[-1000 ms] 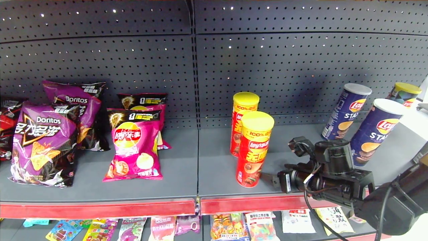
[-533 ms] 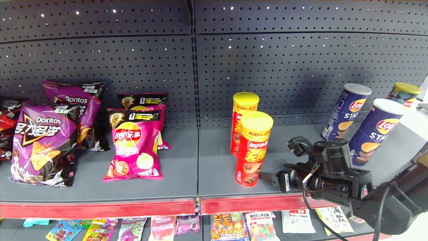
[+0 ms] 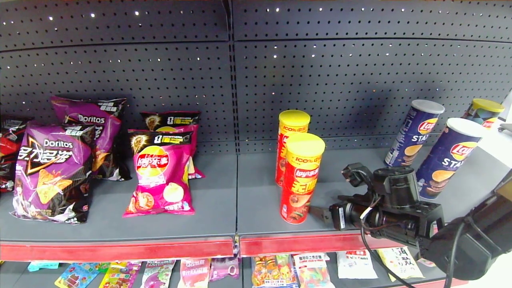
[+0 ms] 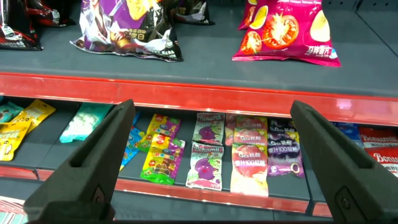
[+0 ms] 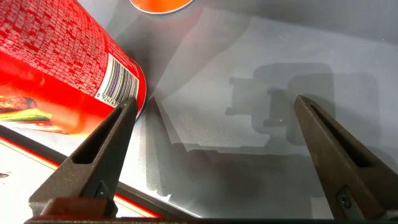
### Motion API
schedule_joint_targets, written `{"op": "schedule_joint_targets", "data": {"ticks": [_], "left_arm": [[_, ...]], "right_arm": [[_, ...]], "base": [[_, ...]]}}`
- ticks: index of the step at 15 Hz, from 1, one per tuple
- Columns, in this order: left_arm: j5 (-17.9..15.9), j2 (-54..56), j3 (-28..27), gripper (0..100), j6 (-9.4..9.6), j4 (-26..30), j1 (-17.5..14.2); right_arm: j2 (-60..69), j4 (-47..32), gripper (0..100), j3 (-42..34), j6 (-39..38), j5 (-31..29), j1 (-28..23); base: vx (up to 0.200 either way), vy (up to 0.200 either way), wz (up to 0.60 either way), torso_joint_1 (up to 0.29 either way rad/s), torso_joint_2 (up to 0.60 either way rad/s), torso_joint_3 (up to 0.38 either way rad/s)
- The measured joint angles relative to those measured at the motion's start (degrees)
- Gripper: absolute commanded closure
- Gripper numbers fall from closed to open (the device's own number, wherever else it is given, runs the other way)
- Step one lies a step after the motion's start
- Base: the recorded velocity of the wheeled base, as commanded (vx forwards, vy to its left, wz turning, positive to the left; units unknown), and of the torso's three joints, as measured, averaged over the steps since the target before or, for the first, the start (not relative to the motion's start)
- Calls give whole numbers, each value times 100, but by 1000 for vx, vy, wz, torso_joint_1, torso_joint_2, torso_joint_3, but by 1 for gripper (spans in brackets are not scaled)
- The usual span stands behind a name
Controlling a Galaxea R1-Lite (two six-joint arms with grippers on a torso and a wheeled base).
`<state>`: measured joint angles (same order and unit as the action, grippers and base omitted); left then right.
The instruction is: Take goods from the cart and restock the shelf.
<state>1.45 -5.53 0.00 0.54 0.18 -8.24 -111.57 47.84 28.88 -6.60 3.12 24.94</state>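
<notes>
Right wrist view, right hand wide open, beside red can

Red, yellow-lidded chip can stands on grey shelf, near its front.

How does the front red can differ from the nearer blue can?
The front red can has a yellow lid; the nearer blue can has a pale one. The red can stands near the shelf's front edge beside the right pincer; the blue can sits farther back and right. Both are tall lidded tubes.
</notes>
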Motion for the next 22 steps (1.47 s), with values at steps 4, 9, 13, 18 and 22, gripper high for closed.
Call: {"op": "schedule_joint_targets", "data": {"ticks": [4,9,13,18,22], "left_arm": [[0,0,0,0,0,-2,1],[0,0,0,0,0,-2,1],[0,0,0,0,0,0,0],[0,0,0,0,0,0,1],[0,0,0,0,-2,0,0]], "right_arm": [[-6,0,0,2,0,2,0],[118,-7,0,-149,13,-6,-9],[462,-93,0,-350,13,-67,-35],[1096,-84,0,-752,373,-69,-41],[1972,-145,0,-1084,678,-61,-37]], "base": [[0,0,0,0,0,0],[0,0,0,0,0,0],[0,0,0,0,0,0],[0,0,0,0,0,0],[0,0,0,0,0,0]]}}
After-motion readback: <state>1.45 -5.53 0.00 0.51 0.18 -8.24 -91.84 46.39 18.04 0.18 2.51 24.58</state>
